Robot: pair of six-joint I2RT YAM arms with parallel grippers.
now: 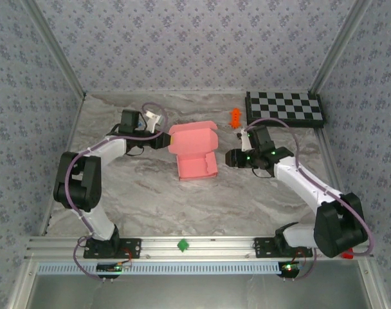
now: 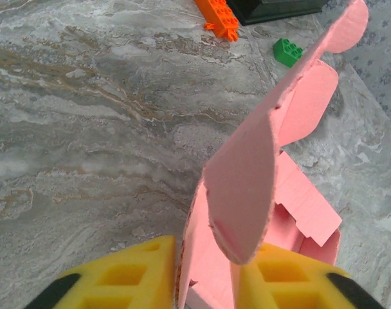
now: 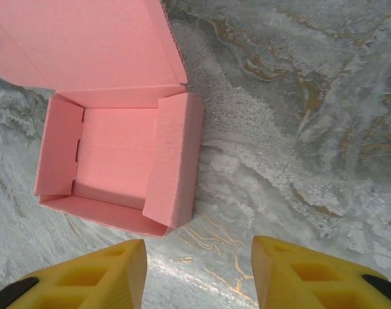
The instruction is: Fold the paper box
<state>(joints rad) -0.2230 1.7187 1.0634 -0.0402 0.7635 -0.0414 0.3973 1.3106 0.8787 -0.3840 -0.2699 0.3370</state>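
The pink paper box (image 1: 194,158) sits mid-table as an open tray with its lid raised at the far side. My left gripper (image 1: 163,138) is at the lid's left edge. In the left wrist view its yellow pads (image 2: 121,277) stand on both sides of a folded pink side flap (image 2: 244,187), and the left gripper (image 2: 208,278) is closing on the card. My right gripper (image 1: 230,158) hovers just right of the box. The right wrist view shows this gripper (image 3: 199,270) open over bare marble, and the box (image 3: 118,161) lies ahead and to the left, apart from the fingers.
An orange toy (image 1: 235,117) and a checkerboard (image 1: 284,107) lie at the back right. A small green brick (image 2: 287,51) lies near the orange toy (image 2: 218,18). Another green block (image 1: 181,244) rests on the front rail. Patterned walls enclose the table.
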